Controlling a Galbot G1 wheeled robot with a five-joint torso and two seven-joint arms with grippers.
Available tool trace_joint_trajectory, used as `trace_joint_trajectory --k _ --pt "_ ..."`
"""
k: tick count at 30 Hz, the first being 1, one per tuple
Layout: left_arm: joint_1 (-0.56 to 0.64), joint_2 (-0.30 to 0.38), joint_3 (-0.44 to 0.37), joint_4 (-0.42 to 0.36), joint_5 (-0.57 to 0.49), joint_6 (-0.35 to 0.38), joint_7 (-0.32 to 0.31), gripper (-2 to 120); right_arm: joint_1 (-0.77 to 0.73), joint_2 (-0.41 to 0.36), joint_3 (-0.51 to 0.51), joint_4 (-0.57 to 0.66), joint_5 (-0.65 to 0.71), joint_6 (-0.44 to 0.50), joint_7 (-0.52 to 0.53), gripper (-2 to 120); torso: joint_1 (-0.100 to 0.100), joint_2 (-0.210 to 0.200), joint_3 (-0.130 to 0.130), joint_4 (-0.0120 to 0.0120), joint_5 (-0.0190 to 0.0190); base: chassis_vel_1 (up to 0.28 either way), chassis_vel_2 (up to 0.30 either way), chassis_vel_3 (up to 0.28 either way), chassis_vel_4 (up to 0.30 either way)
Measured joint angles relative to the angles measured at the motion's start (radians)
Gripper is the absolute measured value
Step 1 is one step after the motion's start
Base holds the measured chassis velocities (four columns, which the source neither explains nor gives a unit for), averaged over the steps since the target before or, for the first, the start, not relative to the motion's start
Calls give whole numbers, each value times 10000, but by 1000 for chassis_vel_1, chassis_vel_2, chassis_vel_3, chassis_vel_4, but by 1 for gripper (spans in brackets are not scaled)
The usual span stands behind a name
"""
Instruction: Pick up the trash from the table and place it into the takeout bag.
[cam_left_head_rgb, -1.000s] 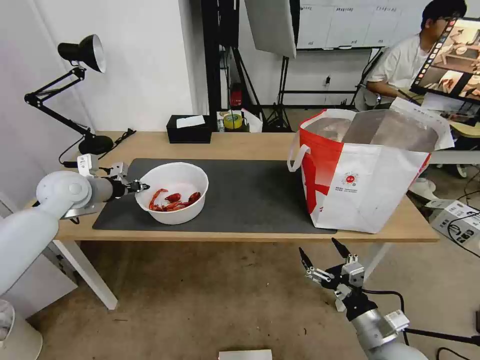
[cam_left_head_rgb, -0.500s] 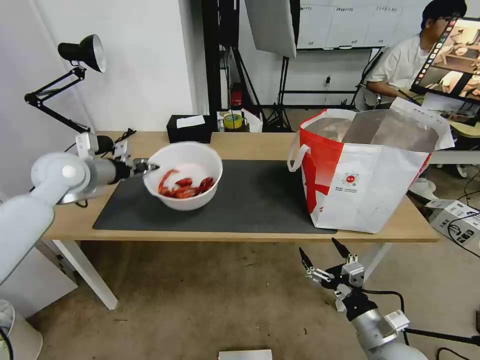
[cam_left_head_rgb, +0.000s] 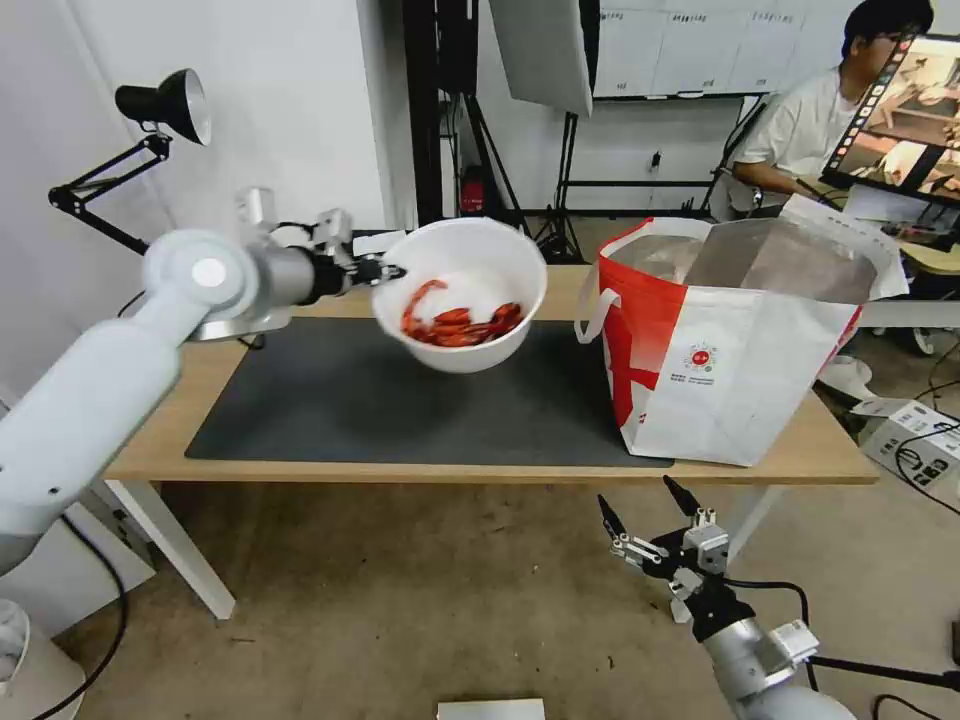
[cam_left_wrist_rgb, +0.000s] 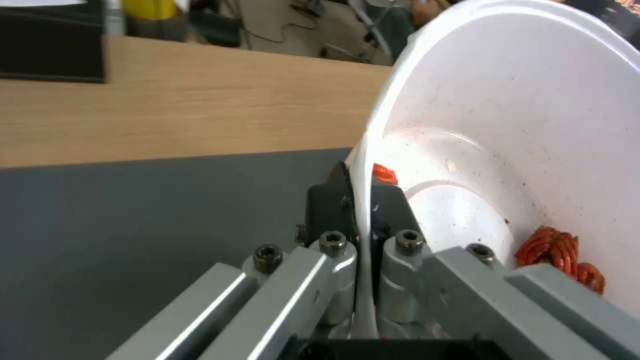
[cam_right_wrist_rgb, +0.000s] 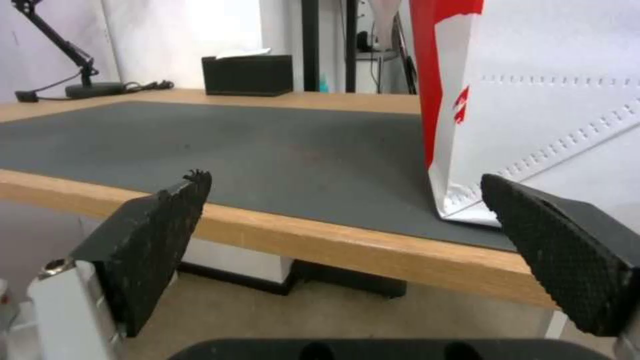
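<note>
White bowl (cam_left_head_rgb: 465, 300) pinched by left end effector (cam_left_head_rgb: 385, 271); bag (cam_left_head_rgb: 730, 360) logo (cam_left_head_rgb: 700, 358) unreadable.

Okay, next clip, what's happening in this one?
The left gripper is shut on the rim of a white round bowl holding red crayfish shells, carrying it in the air above the dark grey mat on the light-wood table. The bowl is tilted and sits short of the large white-and-red takeout bag, which stands open on the table's right end. The right gripper hangs open below the table edge, idle.
</note>
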Motion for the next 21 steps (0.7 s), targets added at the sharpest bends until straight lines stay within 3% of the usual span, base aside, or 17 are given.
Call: trace_joint_trajectory --k 16,19,21 --pt "-1660 -1521 291 1018 -123 0 -136 0 0 0 0 0 0 0 0 100 -1 0 -1 5 -1 0 0 0 0" --pt "-2216 -2469 534 1627 -116 0 -275 0 0 0 0 0 0 0 0 100 0 0 -1 3 0 0 0 0 0" --pt "-2338 -2732 596 1833 -99 0 -307 0 0 0 0 0 0 0 0 100 0 0 -1 1 2 0 0 0 0"
